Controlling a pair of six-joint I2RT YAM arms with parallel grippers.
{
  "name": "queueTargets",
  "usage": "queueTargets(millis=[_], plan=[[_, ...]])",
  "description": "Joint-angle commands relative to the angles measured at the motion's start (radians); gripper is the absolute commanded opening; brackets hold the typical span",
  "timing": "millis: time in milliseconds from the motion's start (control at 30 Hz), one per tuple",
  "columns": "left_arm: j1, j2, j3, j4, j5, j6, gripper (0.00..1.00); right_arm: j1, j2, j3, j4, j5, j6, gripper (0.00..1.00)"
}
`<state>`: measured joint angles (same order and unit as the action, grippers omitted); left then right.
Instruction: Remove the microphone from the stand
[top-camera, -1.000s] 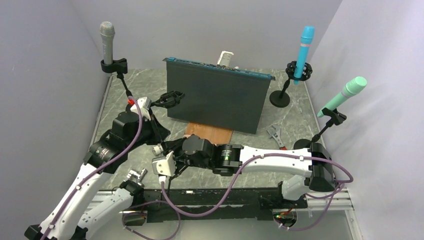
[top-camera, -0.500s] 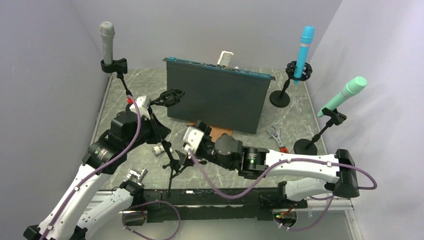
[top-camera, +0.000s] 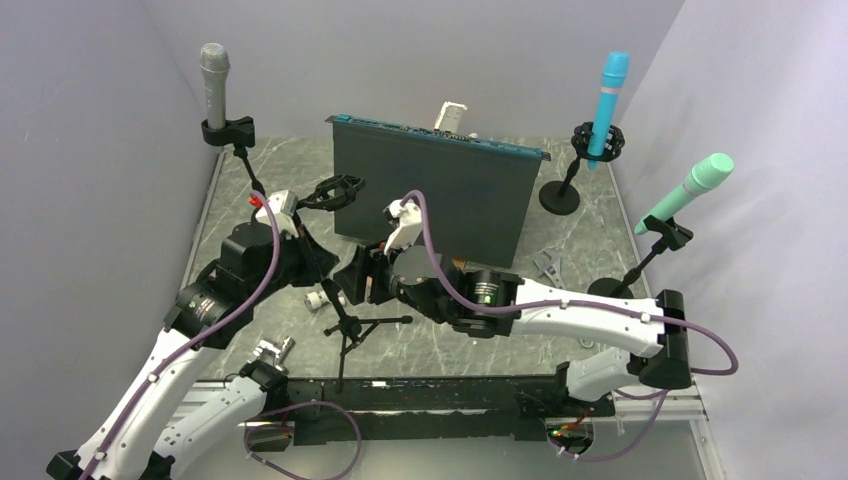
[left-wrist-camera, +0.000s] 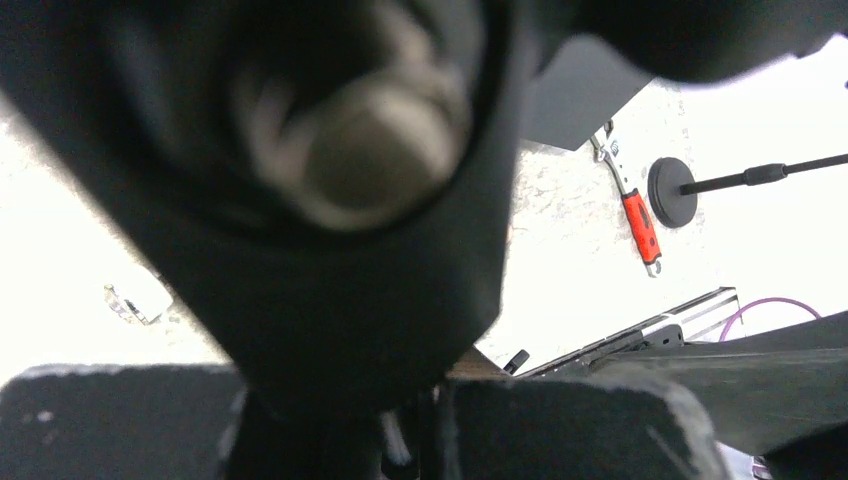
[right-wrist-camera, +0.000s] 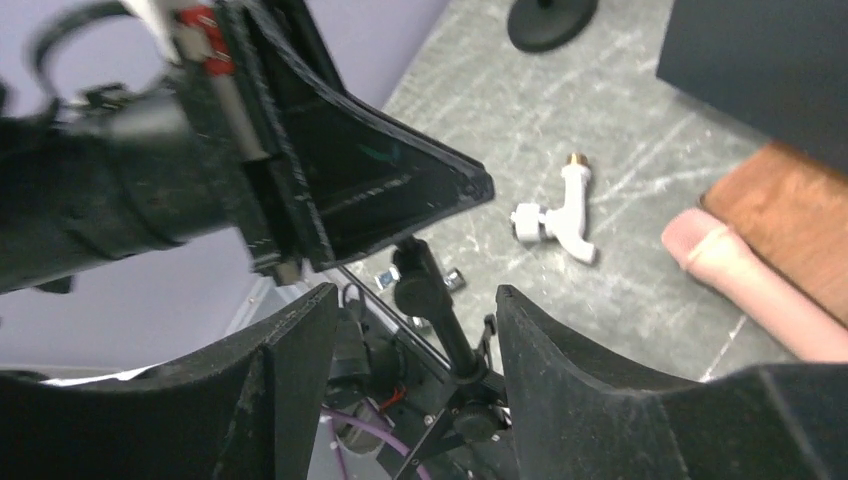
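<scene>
Microphones show in several places, so settle your target first. At ten o'clock the grey microphone (top-camera: 214, 75) stands clipped upright. Your left pincer (top-camera: 303, 243) is clamped shut on the pole of the tripod stand (top-camera: 343, 325), whose ring clip (top-camera: 338, 190) looks empty. Your right pincer (right-wrist-camera: 415, 300) hangs open just short of that pole, touching nothing; centre the pole between the fingers, above the leg hub, before closing. A pink rounded shape (right-wrist-camera: 735, 285), possibly a microphone, lies beside the brown board (right-wrist-camera: 790, 215). The blue microphone (top-camera: 610, 88) at one o'clock and the teal microphone (top-camera: 698, 185) at three sit clipped.
</scene>
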<state>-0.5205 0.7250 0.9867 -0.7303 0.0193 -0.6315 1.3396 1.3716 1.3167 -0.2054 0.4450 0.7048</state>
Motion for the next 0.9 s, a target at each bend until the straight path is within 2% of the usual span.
queueTargets(millis=[0,133,233,533,633,867], plan=[[-0.004,0.000,0.056,0.073,-0.007,-0.036,0.00,0.001,0.049,0.069,-0.099,0.047,0.134,0.60],[-0.004,0.003,0.058,0.071,-0.007,-0.035,0.00,-0.009,0.069,0.057,-0.056,0.002,0.123,0.59],[-0.004,0.003,0.059,0.070,-0.007,-0.034,0.00,-0.013,0.097,0.079,-0.054,-0.034,0.115,0.53],[-0.003,0.009,0.068,0.070,0.000,-0.027,0.00,-0.021,0.148,0.087,-0.017,-0.117,0.098,0.49],[-0.004,0.008,0.069,0.066,0.000,-0.026,0.00,-0.026,0.158,0.091,-0.009,-0.124,0.086,0.37],[-0.004,0.002,0.069,0.056,-0.008,-0.020,0.00,-0.032,0.162,0.092,-0.008,-0.104,0.024,0.24]])
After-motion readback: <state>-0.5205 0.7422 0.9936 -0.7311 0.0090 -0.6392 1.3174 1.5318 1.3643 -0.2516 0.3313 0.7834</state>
